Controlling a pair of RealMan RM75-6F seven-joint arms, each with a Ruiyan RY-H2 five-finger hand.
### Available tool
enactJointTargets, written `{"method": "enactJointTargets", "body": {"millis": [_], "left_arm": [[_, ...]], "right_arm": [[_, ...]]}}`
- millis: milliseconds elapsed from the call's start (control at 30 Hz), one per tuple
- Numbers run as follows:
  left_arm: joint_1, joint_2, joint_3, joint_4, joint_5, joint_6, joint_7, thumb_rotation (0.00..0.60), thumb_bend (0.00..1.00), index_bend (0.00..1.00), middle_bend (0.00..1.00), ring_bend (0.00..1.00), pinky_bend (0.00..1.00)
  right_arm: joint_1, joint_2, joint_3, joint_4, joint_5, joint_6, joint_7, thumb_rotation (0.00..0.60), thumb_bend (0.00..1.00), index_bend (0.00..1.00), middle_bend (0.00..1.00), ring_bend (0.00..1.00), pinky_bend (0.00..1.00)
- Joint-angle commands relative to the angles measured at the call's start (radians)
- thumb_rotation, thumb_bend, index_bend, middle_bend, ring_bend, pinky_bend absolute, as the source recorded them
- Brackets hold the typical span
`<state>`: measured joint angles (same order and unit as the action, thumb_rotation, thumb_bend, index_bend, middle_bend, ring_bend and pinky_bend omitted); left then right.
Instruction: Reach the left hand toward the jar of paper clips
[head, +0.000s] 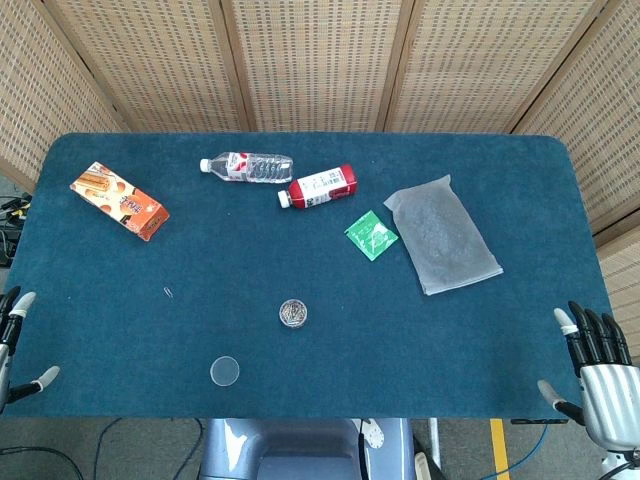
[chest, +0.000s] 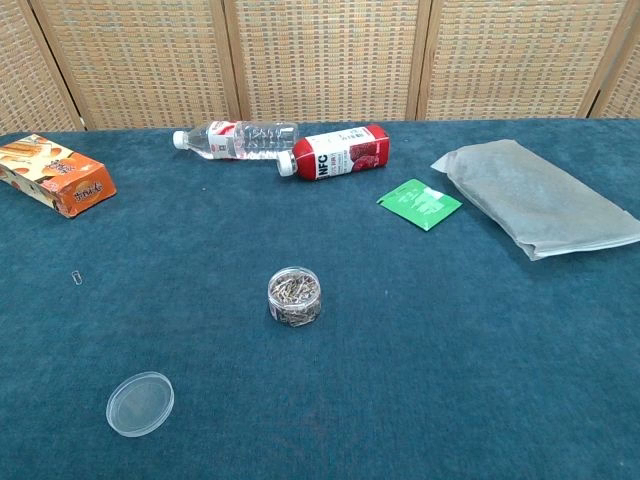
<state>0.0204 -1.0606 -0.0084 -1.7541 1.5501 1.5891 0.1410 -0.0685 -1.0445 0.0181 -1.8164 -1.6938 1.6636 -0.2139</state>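
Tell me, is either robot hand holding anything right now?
Nothing is held. The left hand and right hand sit open at the table's edges, away from the jar of paper clips.

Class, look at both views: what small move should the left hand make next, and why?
Probably move the left hand rightward over the table toward the jar of paper clips. The hand sits open at the table's left edge, well apart from the uncapped jar; its lid lies nearby.

table (head: 200, 260), blue cloth | jar (chest: 294, 295) | lid (chest: 140, 403) | bottles (chest: 235, 139) | box (head: 119, 200)
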Motion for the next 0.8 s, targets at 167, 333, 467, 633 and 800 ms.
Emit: {"method": "enactJointTargets", "body": {"millis": [167,333,467,633,800], "left_arm": [[-0.005,-0.003,-0.002,0.005,-0.008,-0.010,0.002,0.600,0.03,0.00,0.00,0.00,0.00],[-0.055,-0.014,-0.028,0.036,-0.025,-0.075,-0.001,0.600,0.08,0.00,0.00,0.00,0.00],[-0.167,-0.048,-0.078,0.117,-0.035,-0.202,-0.006,0.600,0.11,0.00,0.00,0.00,0.00],[-0.326,-0.105,-0.114,0.268,-0.006,-0.375,0.055,0.600,0.13,0.23,0.00,0.00,0.00],[-0.473,-0.192,-0.120,0.430,0.022,-0.538,0.042,0.600,0.20,0.39,0.00,0.00,0.00]], "right_arm": [[0.002,0.002,0.001,0.003,-0.005,0.002,0.011,0.600,0.00,0.00,0.00,0.00,0.00],[0.006,0.005,0.001,0.004,0.001,-0.008,0.020,0.600,0.00,0.00,0.00,0.00,0.00],[0.011,0.005,0.004,0.001,0.007,-0.015,0.027,0.600,0.00,0.00,0.00,0.00,0.00],[0.022,0.001,0.016,-0.001,0.031,-0.032,0.023,0.600,0.00,0.00,0.00,0.00,0.00],[0.033,-0.017,0.031,-0.007,0.077,-0.057,-0.020,0.600,0.00,0.00,0.00,0.00,0.00]]}}
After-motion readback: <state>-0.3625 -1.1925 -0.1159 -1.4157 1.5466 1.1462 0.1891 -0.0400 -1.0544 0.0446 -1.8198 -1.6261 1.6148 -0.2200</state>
